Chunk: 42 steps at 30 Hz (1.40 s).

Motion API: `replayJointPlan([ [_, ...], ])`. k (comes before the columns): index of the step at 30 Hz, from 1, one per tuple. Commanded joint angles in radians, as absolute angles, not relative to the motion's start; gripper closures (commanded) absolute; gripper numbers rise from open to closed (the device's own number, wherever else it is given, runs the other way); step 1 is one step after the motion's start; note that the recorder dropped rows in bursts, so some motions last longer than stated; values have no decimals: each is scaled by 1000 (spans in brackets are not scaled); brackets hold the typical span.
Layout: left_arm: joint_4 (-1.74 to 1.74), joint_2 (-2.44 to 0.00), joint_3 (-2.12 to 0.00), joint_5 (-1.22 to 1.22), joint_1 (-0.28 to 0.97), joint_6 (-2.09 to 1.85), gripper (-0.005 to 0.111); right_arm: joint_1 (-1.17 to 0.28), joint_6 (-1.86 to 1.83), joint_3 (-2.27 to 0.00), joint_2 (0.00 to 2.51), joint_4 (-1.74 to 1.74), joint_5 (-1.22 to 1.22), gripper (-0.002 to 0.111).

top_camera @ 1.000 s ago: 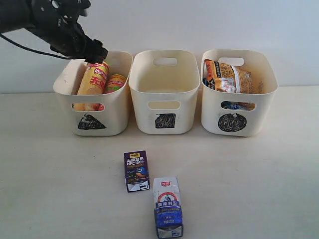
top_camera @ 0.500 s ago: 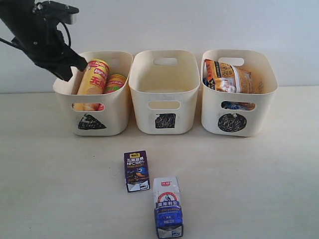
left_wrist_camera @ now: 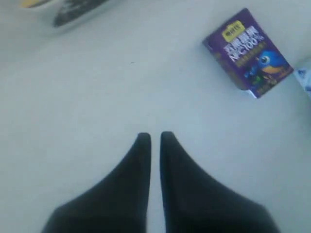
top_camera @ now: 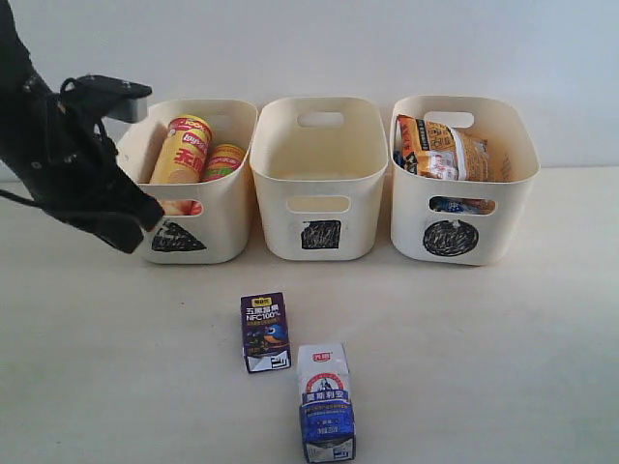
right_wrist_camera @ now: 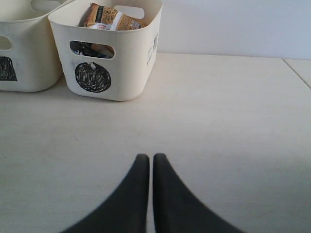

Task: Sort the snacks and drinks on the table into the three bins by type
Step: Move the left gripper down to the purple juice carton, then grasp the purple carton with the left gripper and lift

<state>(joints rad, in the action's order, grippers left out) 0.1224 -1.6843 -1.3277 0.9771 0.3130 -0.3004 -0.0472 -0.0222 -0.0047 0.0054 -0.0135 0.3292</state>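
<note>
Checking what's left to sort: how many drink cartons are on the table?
2. The dark purple carton sits in front of the square-marked bin; the white and blue carton sits beside it, nearer the camera. None appears hidden.

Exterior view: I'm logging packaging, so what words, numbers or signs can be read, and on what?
"NFC100%": purple carton.
White and blue carton: Chinese print, too small to read.
Yellow chip tube: red lettering, blurred.
Black scribbles, no words: triangle bin, square bin, circle bin.
</note>
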Motion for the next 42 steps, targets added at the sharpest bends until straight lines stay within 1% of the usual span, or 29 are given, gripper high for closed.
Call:
replayJointPlan([
  [1,137,-1656,-1244,932,403,-264,103,-40,-22,0,0,-10,325,108],
  [3,141,-1656,-1224,919,436,-256,103,-40,-22,0,0,-10,325,108],
  [12,150,-1694,-1174,725,558,-67,103,-40,-22,0,0,-10,325,108],
  [17,152,-1734,-1176,700,578,-101,103,-40,-22,0,0,-10,325,108],
  [19,152,-1746,-1176,696,578,-115,99,-40,-22,0,0,-10,325,108],
  [20,152,-1752,-1176,694,578,-115,94,-40,-22,0,0,-10,325,108],
  [22,156,-1767,-1176,679,578,-115,81,-40,-22,0,0,-10,325,108],
  [23,175,-1779,-1176,672,578,-115,69,-40,-22,0,0,-10,325,108],
  [24,197,-1788,-1176,664,578,-115,59,-40,-22,0,0,-10,325,108],
  [27,271,-1822,-1176,639,578,-132,24,-40,-22,0,0,-10,323,108],
  [28,298,-1835,-1176,634,578,-168,16,-40,-22,0,0,-10,323,108],
  [29,316,-1846,-1176,629,578,-221,11,-40,-22,0,0,-10,323,108],
  [31,318,-1864,-1176,580,578,-255,9,-40,-22,0,0,-10,323,108],
  [36,293,-1912,-1176,395,578,-92,14,-40,-22,0,0,-10,323,108],
  [39,268,-1945,-1176,355,578,-81,16,-40,-22,0,0,-10,323,108],
  [42,192,-1977,-1187,364,578,-14,18,-40,-22,0,0,-10,323,108],
])
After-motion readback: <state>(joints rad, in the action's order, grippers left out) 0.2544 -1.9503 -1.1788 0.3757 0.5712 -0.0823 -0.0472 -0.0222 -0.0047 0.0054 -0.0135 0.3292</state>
